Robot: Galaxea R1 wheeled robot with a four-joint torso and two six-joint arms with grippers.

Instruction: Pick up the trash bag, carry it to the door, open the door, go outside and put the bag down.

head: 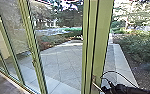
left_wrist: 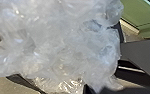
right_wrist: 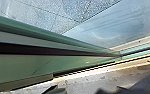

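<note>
You're likely at door-opening: right claw near green door post; can't tell either claw's grip. Needs gentle push, trash bag clear.

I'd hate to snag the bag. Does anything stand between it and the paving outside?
Yes: the green-framed door stands before the paving, with a sill along its foot. Whether the door is open, I cannot tell. The trash bag shows close up in the left wrist view.

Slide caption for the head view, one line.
Right arm low beside a green door frame, with paved yard and shrubs beyond.
</note>
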